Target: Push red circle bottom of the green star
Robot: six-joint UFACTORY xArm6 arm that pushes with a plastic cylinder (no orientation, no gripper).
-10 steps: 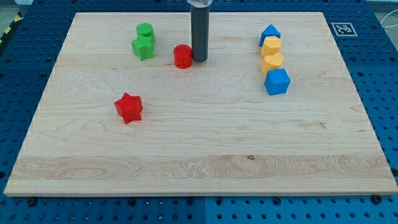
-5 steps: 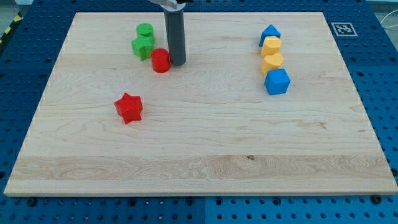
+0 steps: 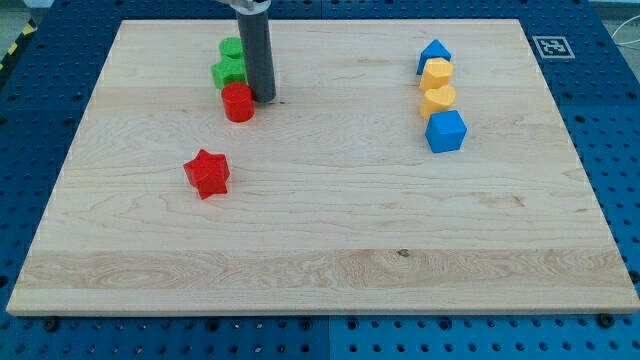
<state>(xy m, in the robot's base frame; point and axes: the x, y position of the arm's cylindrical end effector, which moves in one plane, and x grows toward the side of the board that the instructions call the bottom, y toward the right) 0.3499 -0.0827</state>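
Note:
The red circle point(image 3: 238, 103) sits on the wooden board point(image 3: 330, 220) at the upper left, just below the green star point(image 3: 227, 72) and touching or nearly touching it. A green circle point(image 3: 231, 47) sits right above the star. My tip point(image 3: 263, 98) is down on the board against the red circle's right side. The rod hides the right edges of the green star and the green circle.
A red star point(image 3: 207, 173) lies lower left of the red circle. At the upper right stands a column: a blue triangle-like block point(image 3: 434, 54), two yellow blocks point(image 3: 436, 73) point(image 3: 438, 99) and a blue cube-like block point(image 3: 446, 131). A marker tag point(image 3: 552, 46) sits off the board's top right corner.
My tip has moved left across the frames, pushing the red circle left and slightly down, from right of the green blocks to just under the green star.

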